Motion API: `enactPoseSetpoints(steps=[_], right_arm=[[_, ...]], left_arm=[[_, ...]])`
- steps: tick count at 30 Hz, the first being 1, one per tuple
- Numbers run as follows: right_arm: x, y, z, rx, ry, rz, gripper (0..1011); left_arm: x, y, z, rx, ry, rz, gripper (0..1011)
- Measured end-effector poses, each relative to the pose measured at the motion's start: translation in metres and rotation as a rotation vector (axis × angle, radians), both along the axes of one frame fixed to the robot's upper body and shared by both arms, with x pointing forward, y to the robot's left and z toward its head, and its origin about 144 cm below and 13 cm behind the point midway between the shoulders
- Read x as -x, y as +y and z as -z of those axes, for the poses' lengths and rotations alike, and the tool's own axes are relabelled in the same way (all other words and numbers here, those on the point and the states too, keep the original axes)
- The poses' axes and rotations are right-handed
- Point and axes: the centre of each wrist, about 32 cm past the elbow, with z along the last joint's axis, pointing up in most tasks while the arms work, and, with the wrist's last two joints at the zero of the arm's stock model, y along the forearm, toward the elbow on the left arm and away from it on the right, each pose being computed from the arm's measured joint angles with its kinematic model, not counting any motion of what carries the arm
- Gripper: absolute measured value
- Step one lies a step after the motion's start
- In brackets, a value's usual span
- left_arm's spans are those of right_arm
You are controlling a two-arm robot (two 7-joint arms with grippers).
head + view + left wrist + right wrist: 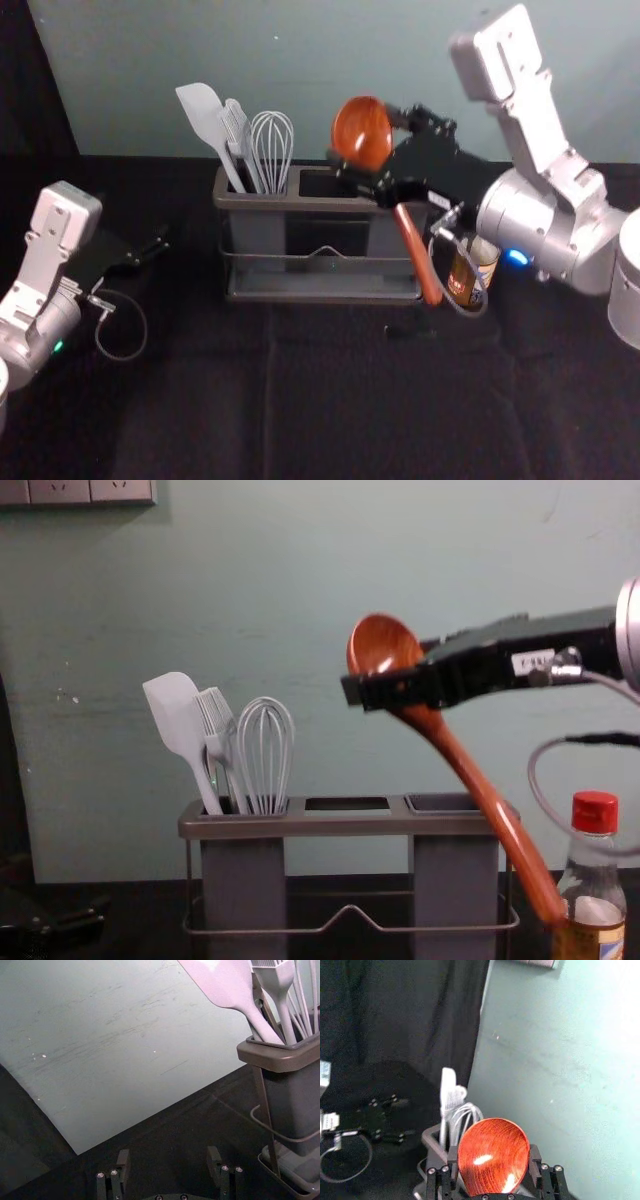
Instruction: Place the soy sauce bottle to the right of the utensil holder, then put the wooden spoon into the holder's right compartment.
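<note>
Soy sauce bottle (592, 890) by the holder; now on to the spoon.
At the left, the left claw (150, 255), open and doing no work. Next, the utensil holder (350, 825), with a spatula (175, 715), brush (217, 715) and whisk (265, 750) in the left part (240, 880). Up above, the wooden spoon (480, 780), tight in the right claw (493, 1160), round end up, handle tilted down to the right. Likely next: lift, stand the spoon straight, bring the handle tip over the right part (455, 890), lower and let go. Careful not to bump the bottle, just right of the holder. Underneath, a bench with black cloth (330, 400); behind, a green wall (400, 540), with sockets (90, 490) high at the left.
</note>
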Motion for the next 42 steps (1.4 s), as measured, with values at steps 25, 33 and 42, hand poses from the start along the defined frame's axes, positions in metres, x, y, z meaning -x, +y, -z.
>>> enactPoseSetpoints(steps=[25, 33, 42], right_arm=[[-0.067, -0.016, 0.001, -0.048, -0.156, -0.068, 838], [-0.080, -0.012, -0.004, -0.062, -0.170, -0.073, 838], [-0.091, -0.011, -0.007, -0.078, -0.182, -0.057, 838]], left_arm=[[0.000, 0.000, 0.000, 0.000, 0.000, 0.000, 1005], [0.000, 0.000, 0.000, 0.000, 0.000, 0.000, 1005], [0.000, 0.000, 0.000, 0.000, 0.000, 0.000, 1005]])
